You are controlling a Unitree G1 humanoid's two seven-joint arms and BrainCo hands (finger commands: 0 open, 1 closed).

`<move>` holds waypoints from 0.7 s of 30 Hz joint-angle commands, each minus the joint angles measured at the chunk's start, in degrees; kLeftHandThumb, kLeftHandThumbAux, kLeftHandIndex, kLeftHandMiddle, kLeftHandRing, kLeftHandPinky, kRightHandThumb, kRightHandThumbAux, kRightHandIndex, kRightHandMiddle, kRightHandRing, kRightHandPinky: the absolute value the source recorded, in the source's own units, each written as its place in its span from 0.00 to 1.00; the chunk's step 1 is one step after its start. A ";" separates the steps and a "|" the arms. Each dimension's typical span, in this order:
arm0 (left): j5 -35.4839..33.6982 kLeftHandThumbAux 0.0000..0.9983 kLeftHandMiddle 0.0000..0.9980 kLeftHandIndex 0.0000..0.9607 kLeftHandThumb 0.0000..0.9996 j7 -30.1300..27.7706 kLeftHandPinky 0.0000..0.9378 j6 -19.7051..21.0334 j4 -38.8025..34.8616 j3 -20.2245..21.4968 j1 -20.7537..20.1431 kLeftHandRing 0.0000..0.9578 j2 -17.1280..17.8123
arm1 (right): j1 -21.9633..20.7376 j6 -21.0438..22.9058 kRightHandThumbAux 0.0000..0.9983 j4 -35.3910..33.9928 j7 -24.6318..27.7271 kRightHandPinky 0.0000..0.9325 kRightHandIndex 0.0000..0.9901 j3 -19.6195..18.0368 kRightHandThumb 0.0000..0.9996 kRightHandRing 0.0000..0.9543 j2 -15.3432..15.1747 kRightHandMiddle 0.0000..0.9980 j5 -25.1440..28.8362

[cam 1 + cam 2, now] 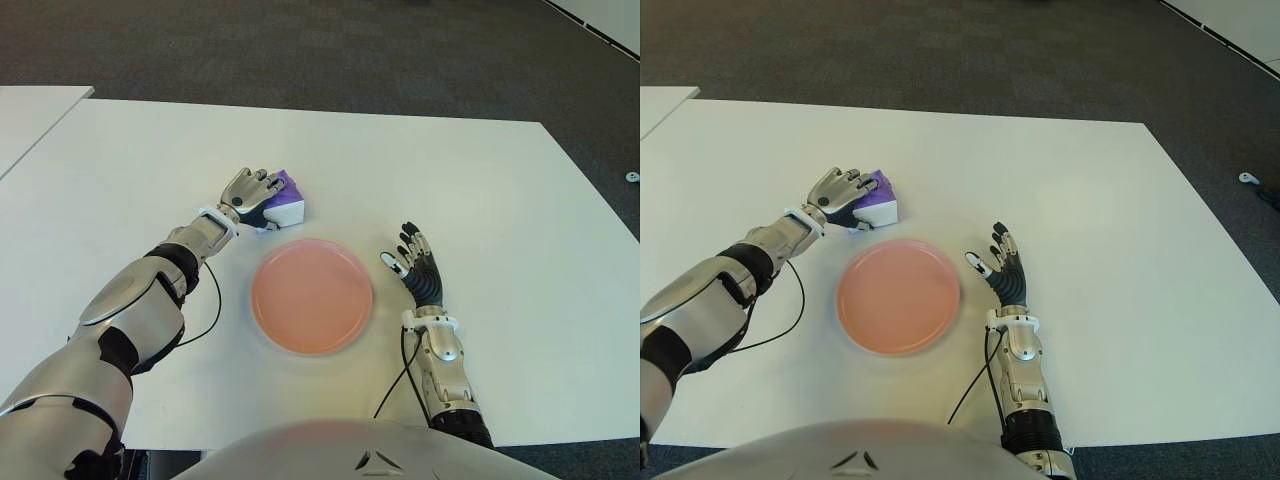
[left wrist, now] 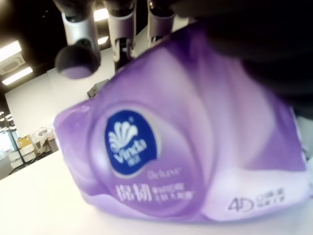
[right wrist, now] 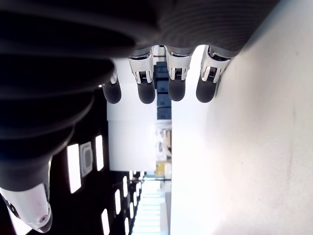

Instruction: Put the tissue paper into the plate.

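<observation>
As seen in the left wrist view, the tissue pack (image 2: pixel 186 147) is a soft purple wrapper fading to white at its base, bearing a round blue logo and printed white characters. In the left eye view the pack (image 1: pixel 285 199) lies on the white table (image 1: pixel 480 180) left of the frame's centre, just above and left of the pink plate (image 1: pixel 312 295) and apart from its rim. The plate holds nothing. Bare tabletop extends across the upper and right parts of the frame; the table's far edge runs along the top, meeting dark carpet (image 1: pixel 330 50), and a second table's corner (image 1: pixel 30 110) shows at upper left. The left hand (image 1: pixel 250 192) reaches up from the lower left with the forearm extended, its fingers (image 2: pixel 78 34) draped over the top of the pack in a grasp, the pack still touching the table. The right hand (image 1: pixel 420 268) shows just right of the plate, palm turned inward, fingers (image 3: pixel 176 83) straight and released, holding nothing. A black cable (image 1: pixel 205 320) loops beside the left forearm.
</observation>
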 commanded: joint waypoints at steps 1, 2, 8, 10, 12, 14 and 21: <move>1.38 0.69 0.86 0.46 0.75 -3.42 0.92 -3.60 2.42 -2.03 6.59 0.90 -1.72 | 5.09 5.11 0.64 7.21 -0.31 0.00 0.00 0.05 0.09 0.00 0.38 0.00 -0.30; 1.20 0.69 0.86 0.46 0.75 -3.42 0.92 -3.64 2.44 -1.89 6.61 0.90 -1.71 | 5.07 5.05 0.65 7.23 -0.36 0.00 0.00 0.09 0.09 0.00 0.42 0.00 -0.34; 0.41 0.69 0.85 0.46 0.75 -3.02 0.91 -3.47 2.64 -1.15 6.63 0.90 -1.70 | 5.04 4.82 0.67 7.20 -0.32 0.00 0.00 0.22 0.09 0.00 0.52 0.00 -0.45; 0.10 0.69 0.85 0.46 0.75 -2.82 0.91 -3.59 2.55 -0.74 6.43 0.90 -1.40 | 5.03 5.01 0.67 7.09 -0.34 0.00 0.00 0.25 0.09 0.00 0.55 0.00 -0.46; -0.24 0.70 0.85 0.46 0.75 -2.77 0.92 -4.13 2.19 -0.31 6.00 0.90 -0.74 | 4.96 5.24 0.67 7.05 -0.43 0.00 0.00 0.26 0.09 0.00 0.63 0.00 -0.45; -0.48 0.70 0.86 0.46 0.75 -2.88 0.92 -4.86 1.38 0.23 5.16 0.90 0.31 | 4.91 5.31 0.68 7.12 -0.51 0.00 0.00 0.22 0.09 0.00 0.71 0.00 -0.41; -2.77 0.70 0.85 0.46 0.75 -4.46 0.91 -6.78 -2.24 3.65 2.09 0.90 3.42 | 4.77 4.98 0.70 7.32 -0.33 0.00 0.00 0.29 0.09 0.00 0.72 0.00 -0.46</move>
